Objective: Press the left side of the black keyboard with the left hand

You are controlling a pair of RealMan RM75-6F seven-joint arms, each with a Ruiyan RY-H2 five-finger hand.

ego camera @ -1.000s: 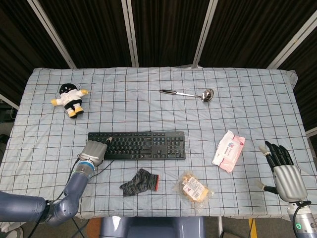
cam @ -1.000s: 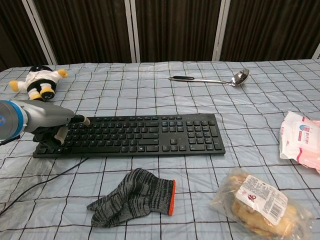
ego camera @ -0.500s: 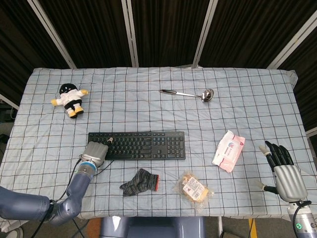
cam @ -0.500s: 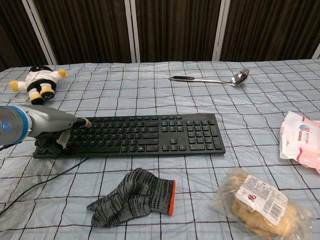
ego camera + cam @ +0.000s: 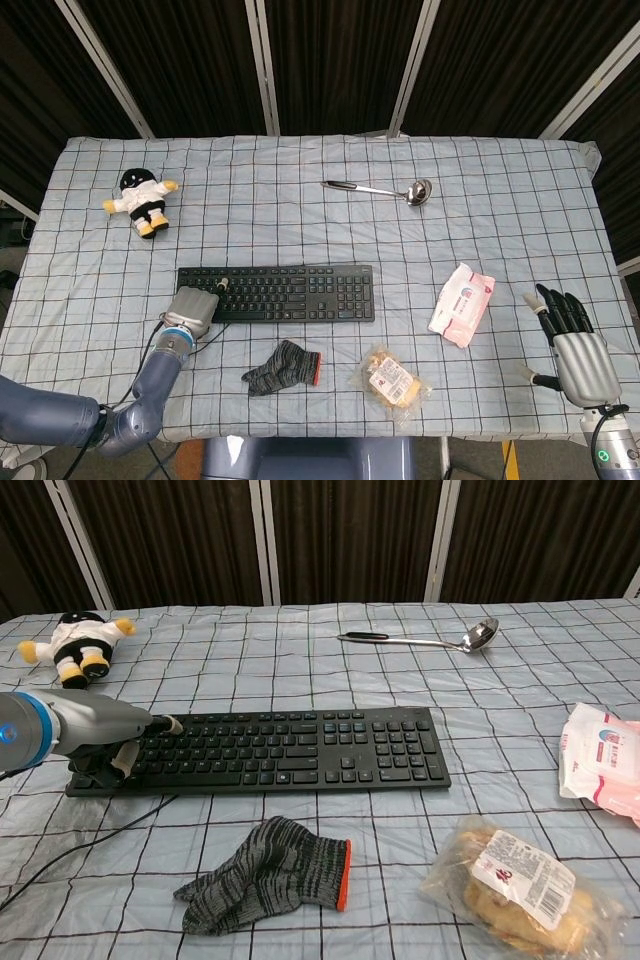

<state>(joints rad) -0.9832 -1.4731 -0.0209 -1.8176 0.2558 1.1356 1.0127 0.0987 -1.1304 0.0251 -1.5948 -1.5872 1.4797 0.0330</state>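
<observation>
Right now the black keyboard [image 5: 277, 292] lies flat near the front middle of the checked surface [image 5: 300, 220], long side toward you, and your left hand [image 5: 192, 306] sits over its left end, fingers curled down onto the outermost keys with one finger stretched out along the top row; it grips nothing, and whether the keys are actually depressed you cannot tell from either view. Judge the keyboard as a stiff, light slab on cloth: it will take a downward push well, but a sideways or glancing one could slide it or ruck the cloth beneath, so press straight down on the key field at the left end, not on the bare rim, where it may tip. No grasp is needed. Its cable [image 5: 70, 852] trails off the left end toward the front edge, under your forearm, so keep the arm from snagging it. Just in front of the keyboard lies a grey knit glove [image 5: 281, 367], and beside that a wrapped snack packet [image 5: 390, 380]; a pink wipes pack [image 5: 461, 303] lies to the keyboard's right, a steel ladle [image 5: 380, 188] behind it, and a plush doll [image 5: 142, 200] behind its left end. Your right hand [image 5: 574, 346] rests well off to the keyboard's right near the front edge, fingers spread and holding nothing.
</observation>
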